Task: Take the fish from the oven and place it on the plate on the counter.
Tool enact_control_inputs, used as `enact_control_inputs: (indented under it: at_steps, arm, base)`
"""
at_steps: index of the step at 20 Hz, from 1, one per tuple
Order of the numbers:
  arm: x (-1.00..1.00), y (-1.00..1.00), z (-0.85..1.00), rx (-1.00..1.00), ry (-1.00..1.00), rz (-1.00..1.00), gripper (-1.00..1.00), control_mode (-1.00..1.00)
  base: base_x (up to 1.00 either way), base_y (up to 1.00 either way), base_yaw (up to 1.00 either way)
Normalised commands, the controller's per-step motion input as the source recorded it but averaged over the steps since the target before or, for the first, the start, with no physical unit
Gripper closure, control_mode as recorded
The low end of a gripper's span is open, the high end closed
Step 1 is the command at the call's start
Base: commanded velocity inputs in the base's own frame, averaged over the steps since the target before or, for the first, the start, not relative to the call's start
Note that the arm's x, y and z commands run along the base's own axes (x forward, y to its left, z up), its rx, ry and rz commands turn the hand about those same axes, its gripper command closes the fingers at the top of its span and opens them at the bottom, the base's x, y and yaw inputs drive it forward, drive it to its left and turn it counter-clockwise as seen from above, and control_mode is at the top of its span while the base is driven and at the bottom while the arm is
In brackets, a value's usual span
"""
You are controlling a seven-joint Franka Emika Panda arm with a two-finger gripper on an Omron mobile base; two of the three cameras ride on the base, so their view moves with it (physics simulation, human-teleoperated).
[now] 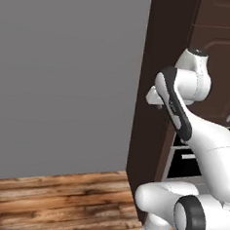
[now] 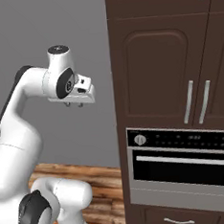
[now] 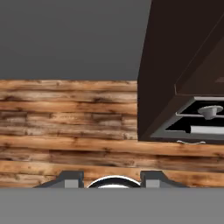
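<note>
The oven (image 2: 181, 168), with its black control panel and round silver knob (image 2: 140, 140), is built into dark brown cabinetry, and its door is shut. It also appears at the right of the left base view as the oven (image 1: 184, 159) and at the right edge of the hand view as the oven (image 3: 197, 124). My gripper (image 2: 74, 105) hangs high and left of the cabinet, pointing down at the floor. Its fingers (image 3: 72, 179) stand apart with nothing between them, so it is open. The fish is hidden. The plate and the counter are out of view.
Tall cabinet doors (image 2: 153, 72) with silver handles rise above the oven. A drawer (image 2: 178, 218) sits below it. The cabinet's side panel (image 1: 153, 115) is close beside my arm. A grey wall (image 1: 66, 79) and wooden floor (image 1: 56, 200) lie to the left.
</note>
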Motion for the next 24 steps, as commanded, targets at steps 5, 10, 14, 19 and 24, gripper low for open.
enact_control_inputs:
  at_steps: [5, 10, 14, 19, 24]
  arm:
    - [0.0, 0.08, -0.05, 0.0, -0.05, -0.03, -1.0, -1.0]
    - [-0.13, -0.24, -0.02, 0.0, -0.02, -0.3, -1.0, -1.0]
    - [-0.01, -0.7, -0.06, 0.02, 0.0, -0.6, -1.0, -1.0]
    - [0.17, -0.8, -0.28, 0.15, 0.0, -0.65, -1.0, -1.0]
    - [0.01, -0.92, -0.27, 0.29, 0.0, -0.48, -1.0, -1.0]
  base:
    - [0.0, 0.0, 0.0]
    - [0.0, 0.0, 0.0]
    - [0.0, 0.0, 0.0]
    - [0.0, 0.0, 0.0]
    - [0.0, 0.0, 0.0]
